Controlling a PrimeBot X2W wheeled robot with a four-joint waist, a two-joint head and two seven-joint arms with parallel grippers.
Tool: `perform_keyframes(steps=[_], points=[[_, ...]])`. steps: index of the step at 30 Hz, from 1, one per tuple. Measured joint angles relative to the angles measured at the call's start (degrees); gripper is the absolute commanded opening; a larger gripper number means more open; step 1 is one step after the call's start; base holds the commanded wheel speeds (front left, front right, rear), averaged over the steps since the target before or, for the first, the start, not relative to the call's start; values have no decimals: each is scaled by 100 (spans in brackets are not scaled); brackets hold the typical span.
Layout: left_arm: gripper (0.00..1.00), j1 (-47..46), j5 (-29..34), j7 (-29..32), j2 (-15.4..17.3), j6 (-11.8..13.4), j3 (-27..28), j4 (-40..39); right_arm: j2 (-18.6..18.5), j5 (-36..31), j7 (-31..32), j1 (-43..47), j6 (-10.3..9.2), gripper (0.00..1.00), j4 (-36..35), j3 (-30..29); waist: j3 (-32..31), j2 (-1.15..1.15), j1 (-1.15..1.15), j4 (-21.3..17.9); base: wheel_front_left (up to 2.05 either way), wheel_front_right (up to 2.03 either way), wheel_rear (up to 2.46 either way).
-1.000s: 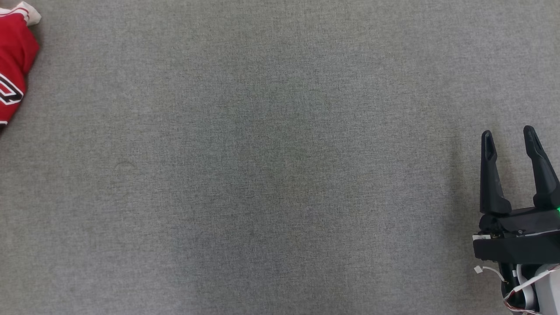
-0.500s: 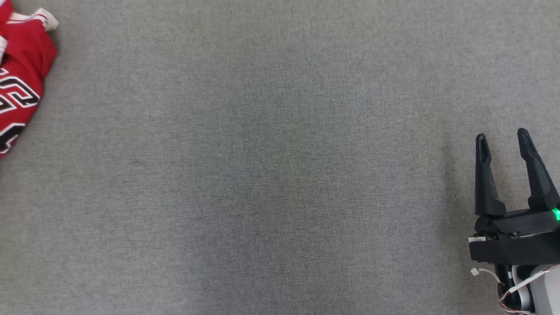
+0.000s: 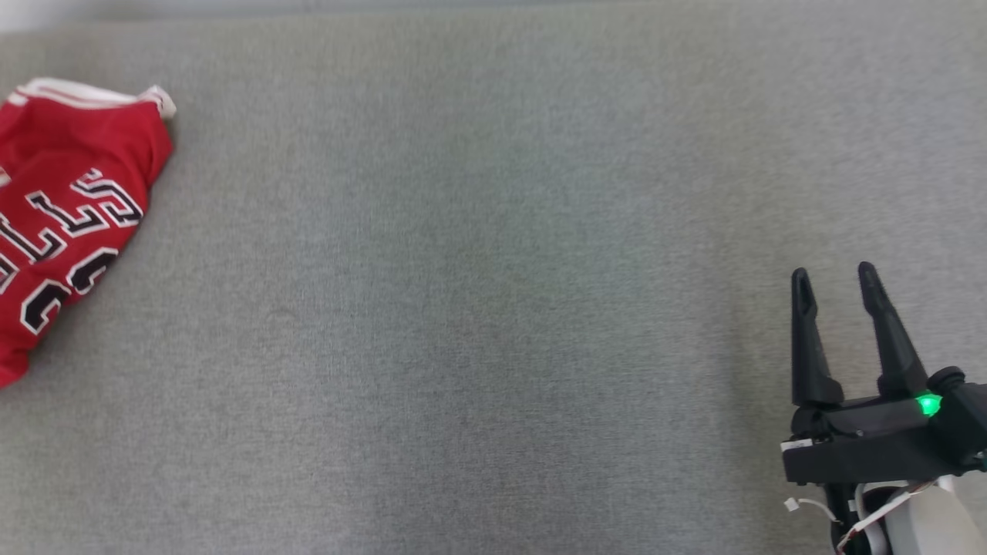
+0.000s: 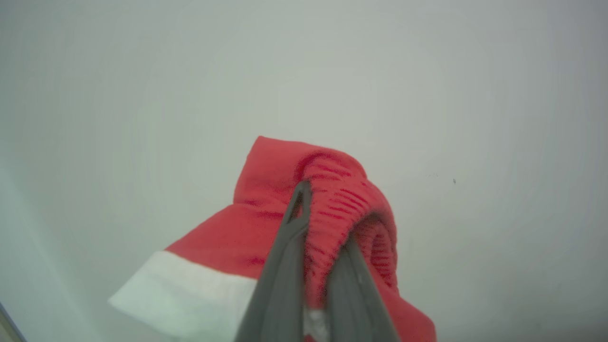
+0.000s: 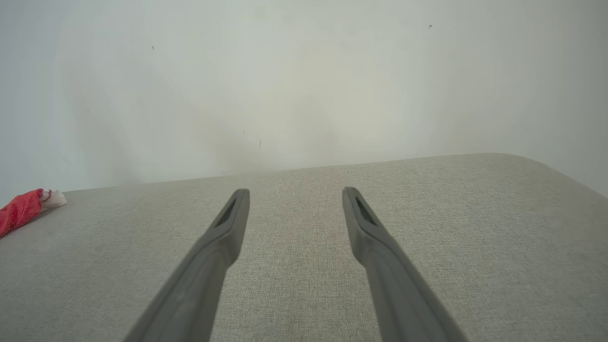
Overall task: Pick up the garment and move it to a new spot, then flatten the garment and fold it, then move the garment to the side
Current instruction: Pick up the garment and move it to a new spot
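One red jersey garment with white trim and black-and-white lettering (image 3: 69, 216) is being cut off by the left edge of the head view. Its lettering is being read only in part. The visible part is lying at the far left of the grey woven fabric surface (image 3: 493, 308).

In the left wrist view, a bunched red fold with a white band is being pinched by the left gripper (image 4: 323, 223). Its two dark fingers are clamped together on the cloth, and one fingertip is being hidden under the fold. That fold is being lifted off the surface; the background there is pale and blurred.

One right gripper (image 3: 833, 274) is being held at the lower right over bare fabric. Its two fingers are spread apart with nothing between them, and its wrist is being cropped by the frame. One green light (image 3: 928, 404) is glowing on its base.

In the right wrist view, a small red-and-white corner of the garment is being seen at the far left, below a pale wall (image 5: 304, 71).
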Motion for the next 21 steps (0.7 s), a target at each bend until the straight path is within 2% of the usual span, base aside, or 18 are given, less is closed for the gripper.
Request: perform_keyframes(steps=[7, 11, 15, 16, 21], points=[[0, -493, 38, 633, -603, -82, -769, -1401, 270, 53, -1, 30, 0, 100, 94, 60, -319, -1, 0, -253, 0, 0, 0], [0, -462, -21, 943, -1134, -87, -1194, -1994, 374, 74, -1, 83, 0, 100, 158, 44, -419, -1, 0, -539, 0, 0, 0], [0, -182, -120, 1068, -1558, -78, -1515, -2156, 448, 92, -2, 119, 0, 100, 205, 36, -523, -1, 0, -853, 0, 0, 0], [0, 10, -144, 1060, -1752, -42, -1648, -2153, 485, 98, -2, 143, 0, 100, 223, 43, -577, 0, 0, -1016, 0, 0, 0], [0, 494, -303, 982, -2171, 13, -1836, -2108, 520, 98, -1, 230, 0, 100, 241, 63, -685, -1, 0, -1323, 0, 0, 0]])
